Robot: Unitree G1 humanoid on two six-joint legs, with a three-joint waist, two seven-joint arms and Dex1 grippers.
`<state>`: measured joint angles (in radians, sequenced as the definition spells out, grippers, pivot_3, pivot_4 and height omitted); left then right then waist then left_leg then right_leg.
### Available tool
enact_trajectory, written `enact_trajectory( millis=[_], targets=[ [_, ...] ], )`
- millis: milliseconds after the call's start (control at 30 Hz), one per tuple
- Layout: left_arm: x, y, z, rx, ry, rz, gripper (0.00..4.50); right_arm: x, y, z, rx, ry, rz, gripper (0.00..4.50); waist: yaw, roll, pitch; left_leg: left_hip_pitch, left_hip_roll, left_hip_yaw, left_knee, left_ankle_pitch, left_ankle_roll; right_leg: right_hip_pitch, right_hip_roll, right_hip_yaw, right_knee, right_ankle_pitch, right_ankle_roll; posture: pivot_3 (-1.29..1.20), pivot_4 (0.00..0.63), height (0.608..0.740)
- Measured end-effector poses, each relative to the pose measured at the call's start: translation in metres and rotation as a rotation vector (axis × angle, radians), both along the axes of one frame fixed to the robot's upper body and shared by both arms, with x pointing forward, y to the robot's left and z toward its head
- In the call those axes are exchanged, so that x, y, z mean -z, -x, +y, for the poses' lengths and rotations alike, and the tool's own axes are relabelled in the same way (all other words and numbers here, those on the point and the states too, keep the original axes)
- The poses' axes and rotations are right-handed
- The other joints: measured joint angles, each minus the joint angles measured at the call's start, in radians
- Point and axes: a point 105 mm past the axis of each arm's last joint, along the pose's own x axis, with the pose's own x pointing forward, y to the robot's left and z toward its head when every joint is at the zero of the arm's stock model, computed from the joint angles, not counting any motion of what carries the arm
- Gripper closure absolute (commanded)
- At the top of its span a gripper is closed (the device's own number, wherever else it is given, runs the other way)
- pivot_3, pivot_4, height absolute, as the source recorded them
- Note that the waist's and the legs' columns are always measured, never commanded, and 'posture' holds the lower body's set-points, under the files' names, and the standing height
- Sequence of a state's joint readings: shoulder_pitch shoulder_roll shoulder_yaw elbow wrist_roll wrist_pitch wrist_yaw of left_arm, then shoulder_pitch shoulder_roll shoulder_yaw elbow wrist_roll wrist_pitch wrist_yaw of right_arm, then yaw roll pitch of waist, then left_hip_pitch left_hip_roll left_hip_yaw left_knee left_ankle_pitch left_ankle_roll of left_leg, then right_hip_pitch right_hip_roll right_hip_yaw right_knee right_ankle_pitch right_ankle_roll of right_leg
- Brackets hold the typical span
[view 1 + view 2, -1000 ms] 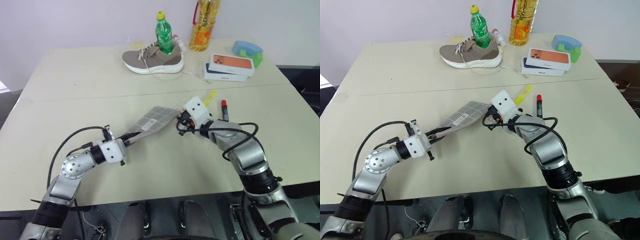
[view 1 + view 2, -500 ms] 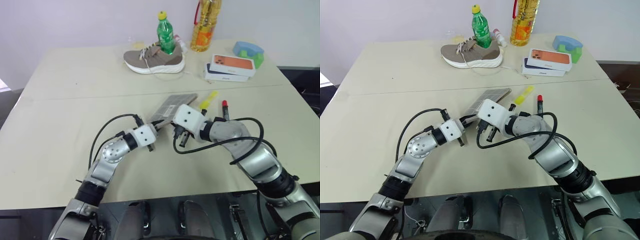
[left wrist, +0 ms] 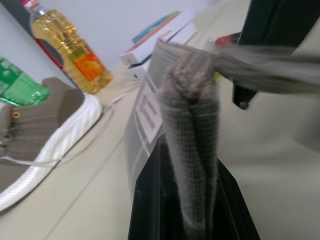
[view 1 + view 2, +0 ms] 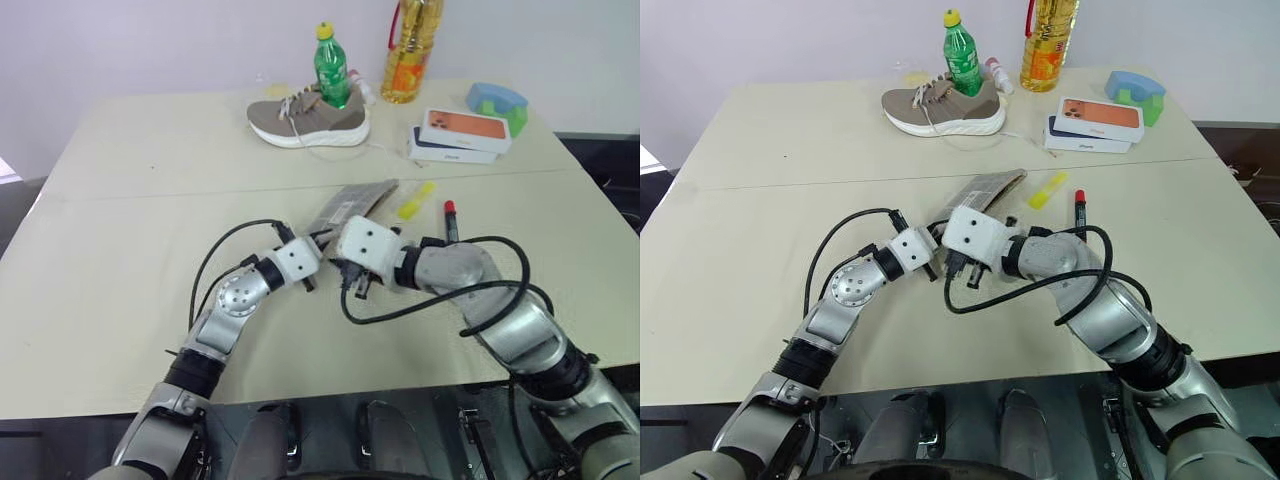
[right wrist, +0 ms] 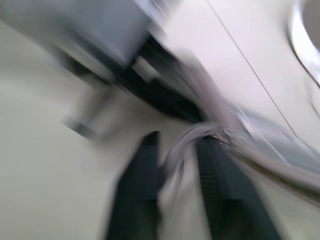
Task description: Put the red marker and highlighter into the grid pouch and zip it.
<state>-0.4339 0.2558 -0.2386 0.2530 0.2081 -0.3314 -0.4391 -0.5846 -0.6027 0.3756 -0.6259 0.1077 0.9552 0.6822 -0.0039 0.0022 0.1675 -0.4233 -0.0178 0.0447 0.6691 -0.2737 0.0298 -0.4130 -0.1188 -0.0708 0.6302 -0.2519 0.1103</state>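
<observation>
1 grid pouch (image 4: 352, 203) slants lengthwise toward the highlighter (image 4: 414, 201).

I see even, bright, soft-shadowed head views; my right wrist view is smeared, left wrist foreground soft.

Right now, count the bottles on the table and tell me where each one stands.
2. The green bottle stands at the far edge, in the shoe's opening. The yellow oil bottle stands just right of it, behind the phone boxes. Others may be hidden.
</observation>
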Motion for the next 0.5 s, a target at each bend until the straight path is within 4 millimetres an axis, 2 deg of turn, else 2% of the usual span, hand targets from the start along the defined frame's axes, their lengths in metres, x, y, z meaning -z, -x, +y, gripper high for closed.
enact_trajectory(
  millis=[33,100,200,267,367,433,500],
  targets=[
    [0.000,-0.001,0.001,-0.006,-0.001,-0.002,4.50,-0.004,-0.002,-0.004,0.016,-0.025,0.001,1.28,0.001,0.000,0.000,0.000,0.000,0.000,0.000,0.000,0.000,0.000,0.000,0.000,0.000,0.000,0.000,0.00,0.150,0.740],
    [0.000,-0.002,0.006,-0.019,-0.009,-0.006,4.50,-0.013,-0.011,-0.025,0.122,-0.096,0.008,0.29,0.009,0.000,0.000,0.000,0.000,0.000,0.000,0.000,0.000,0.000,0.000,0.000,0.000,0.000,0.000,0.00,0.150,0.740],
    [-0.001,-0.005,0.021,-0.056,-0.018,-0.009,4.50,-0.023,-0.030,-0.065,0.357,-0.193,0.017,0.29,0.016,0.000,0.000,0.000,0.000,0.000,0.000,0.000,0.000,0.000,-0.001,0.000,0.000,0.000,0.000,0.00,0.150,0.740],
    [0.000,-0.004,0.025,-0.054,-0.001,0.000,4.50,-0.025,-0.048,-0.096,0.590,-0.332,0.063,0.29,0.016,0.000,0.000,0.000,0.000,0.001,0.000,0.000,-0.001,0.000,-0.001,0.000,0.000,0.000,0.000,0.00,0.150,0.740],
    [0.001,0.002,0.024,-0.023,0.020,0.013,4.50,-0.013,-0.060,-0.142,0.888,-0.431,0.128,0.29,0.018,0.000,-0.001,0.000,-0.001,0.001,0.000,0.003,-0.005,0.000,-0.001,0.000,0.000,0.000,0.000,0.00,0.150,0.740],
    [0.001,0.003,0.023,-0.009,0.017,0.015,4.50,0.002,-0.062,-0.164,1.032,-0.446,0.184,0.29,0.016,0.000,-0.001,0.000,-0.001,0.001,0.000,0.003,-0.005,0.000,-0.001,0.000,0.000,0.000,0.000,0.00,0.150,0.740],
    [0.000,0.004,0.022,-0.002,0.022,0.015,4.50,0.013,-0.063,-0.175,1.113,-0.453,0.214,0.29,0.015,0.000,-0.001,0.000,-0.001,0.001,-0.001,0.003,-0.005,0.000,-0.001,0.000,0.000,0.000,0.000,0.00,0.150,0.740]
  ],
)
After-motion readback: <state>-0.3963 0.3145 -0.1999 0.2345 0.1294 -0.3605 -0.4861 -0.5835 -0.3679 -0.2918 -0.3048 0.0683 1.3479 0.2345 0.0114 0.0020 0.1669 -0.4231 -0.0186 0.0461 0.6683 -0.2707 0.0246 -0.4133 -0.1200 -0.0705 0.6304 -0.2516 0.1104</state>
